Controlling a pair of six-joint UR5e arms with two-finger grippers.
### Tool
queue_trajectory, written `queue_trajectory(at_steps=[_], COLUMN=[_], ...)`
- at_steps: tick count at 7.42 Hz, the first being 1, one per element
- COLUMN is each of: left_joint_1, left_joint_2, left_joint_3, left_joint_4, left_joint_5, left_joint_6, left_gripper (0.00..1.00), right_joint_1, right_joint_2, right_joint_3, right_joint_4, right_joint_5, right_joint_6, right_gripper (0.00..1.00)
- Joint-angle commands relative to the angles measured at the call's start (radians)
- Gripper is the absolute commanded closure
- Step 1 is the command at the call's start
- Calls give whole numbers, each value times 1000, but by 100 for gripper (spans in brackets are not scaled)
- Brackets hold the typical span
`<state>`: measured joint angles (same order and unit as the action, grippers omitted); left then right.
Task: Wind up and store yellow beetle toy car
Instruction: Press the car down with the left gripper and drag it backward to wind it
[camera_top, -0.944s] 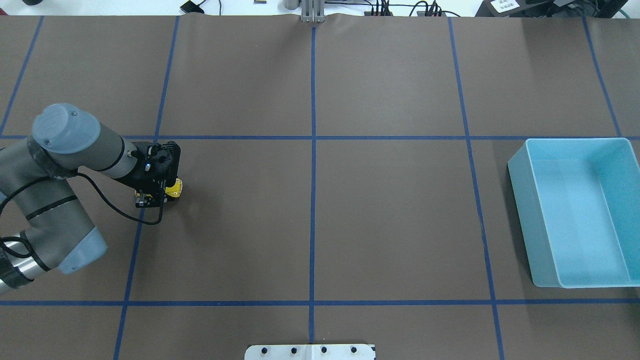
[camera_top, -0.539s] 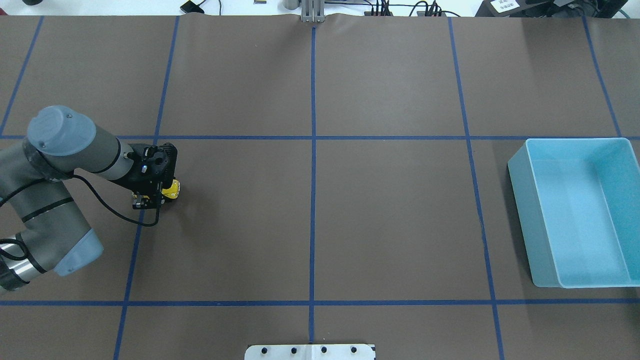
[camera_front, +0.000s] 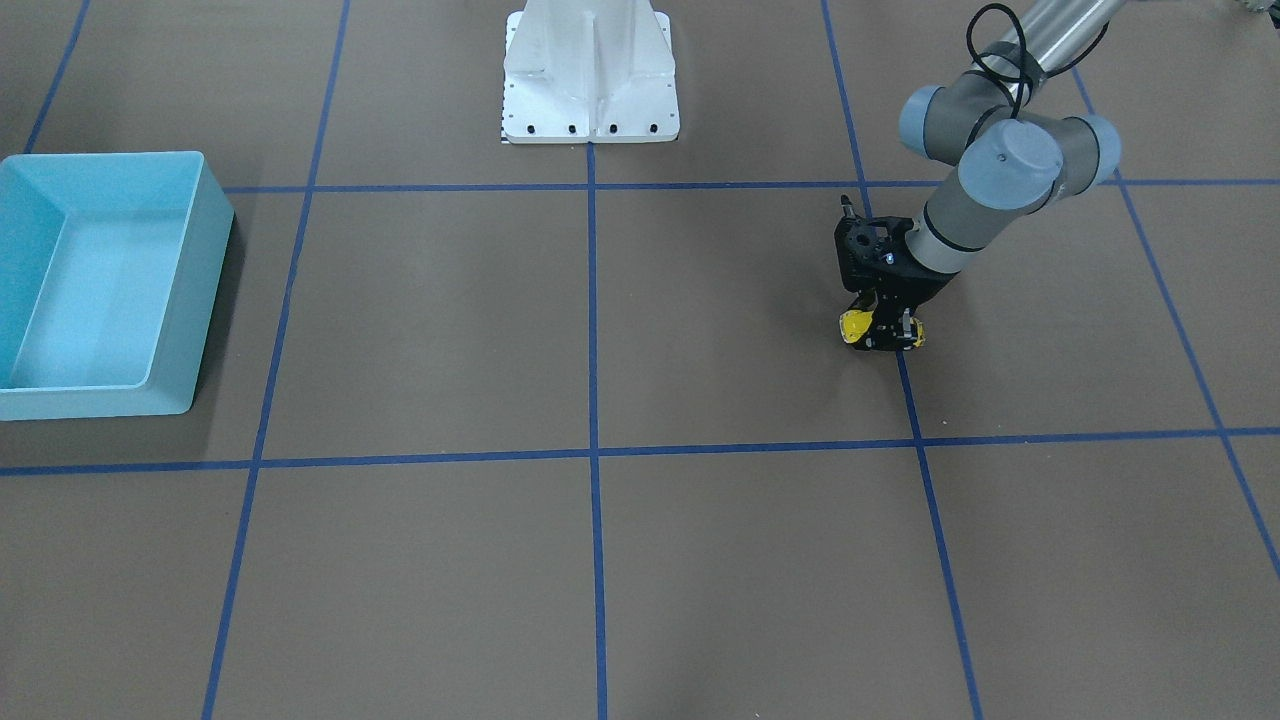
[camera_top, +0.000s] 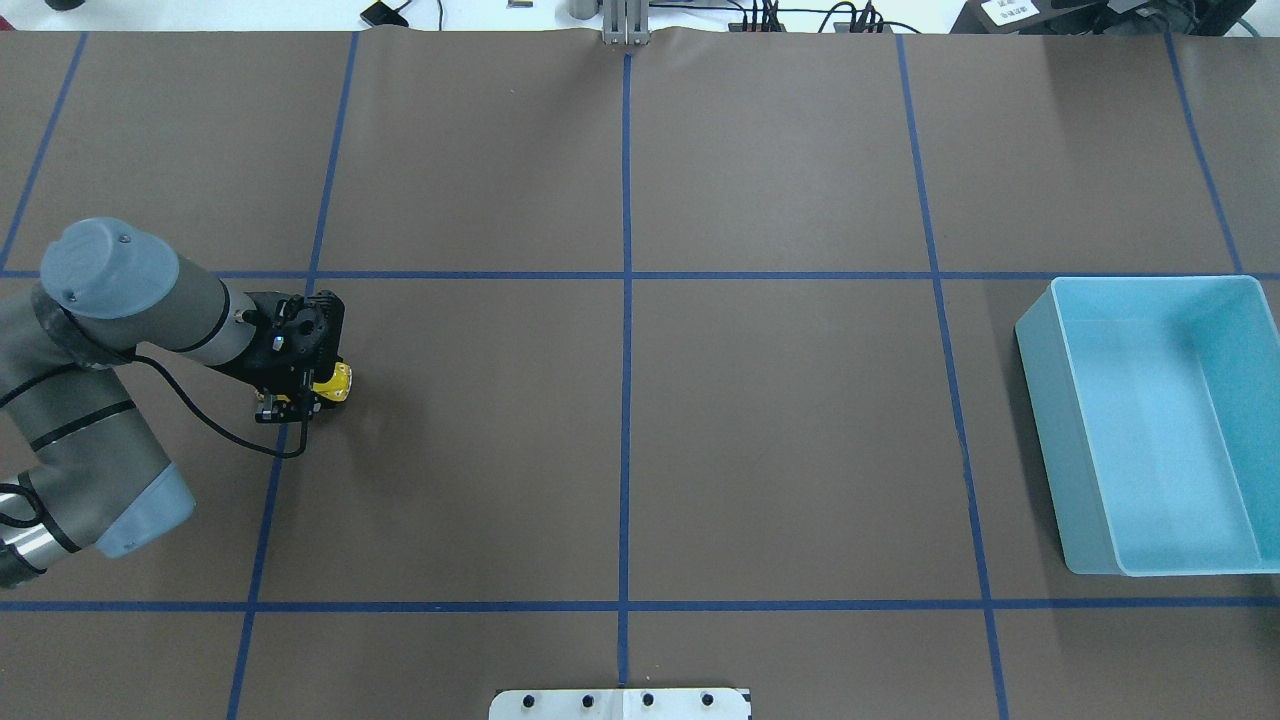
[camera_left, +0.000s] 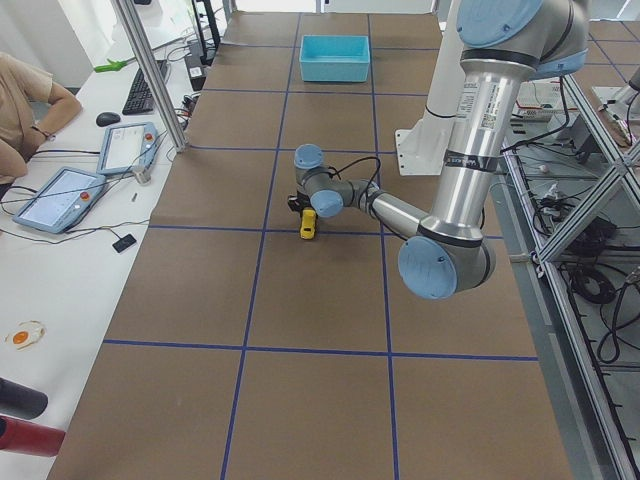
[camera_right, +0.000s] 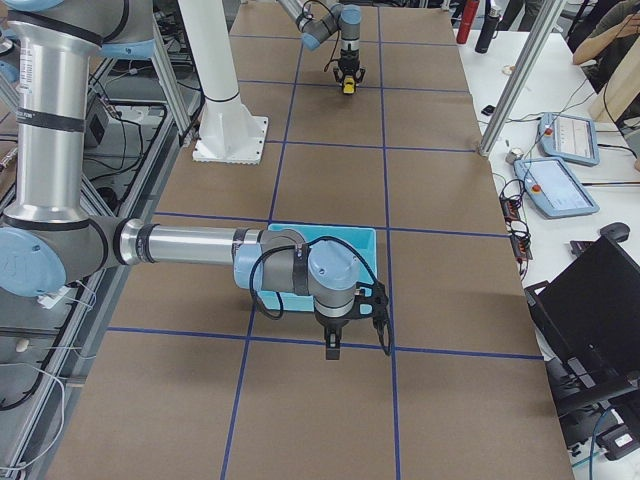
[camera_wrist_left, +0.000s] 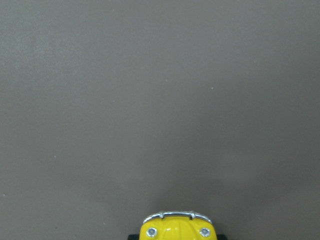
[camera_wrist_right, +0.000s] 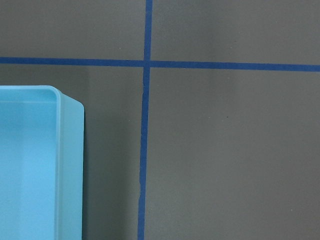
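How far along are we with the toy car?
Nothing is finished yet. The left gripper is shut on the yellow beetle toy car, low at the table. The light blue bin at the far side is empty. To do: winding, then storing it.

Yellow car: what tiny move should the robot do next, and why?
Probably pull the yellow beetle toy car backward along the table to wind it. The left gripper is shut on it, low on the table, its nose pointing toward the light blue bin far across, with bare table ahead for rolling.
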<state>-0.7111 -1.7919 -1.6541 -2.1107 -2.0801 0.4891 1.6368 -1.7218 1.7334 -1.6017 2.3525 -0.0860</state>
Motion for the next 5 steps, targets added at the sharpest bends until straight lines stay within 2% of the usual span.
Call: queue_trajectory(at_steps=[1, 5], left_joint_1=[-1, -1], left_joint_2=[26, 55], left_joint_3=[-4, -6], left_joint_4=[-25, -52], left_joint_5=[-2, -23], left_joint_6=[2, 3], left_gripper=[50, 50], right_joint_1=[0, -6], right_joint_2=[-1, 4], right_joint_3=[1, 3], right_joint_4=[-1, 0], right_joint_5=[1, -2], right_joint_6=[6, -6], right_gripper=[0, 0])
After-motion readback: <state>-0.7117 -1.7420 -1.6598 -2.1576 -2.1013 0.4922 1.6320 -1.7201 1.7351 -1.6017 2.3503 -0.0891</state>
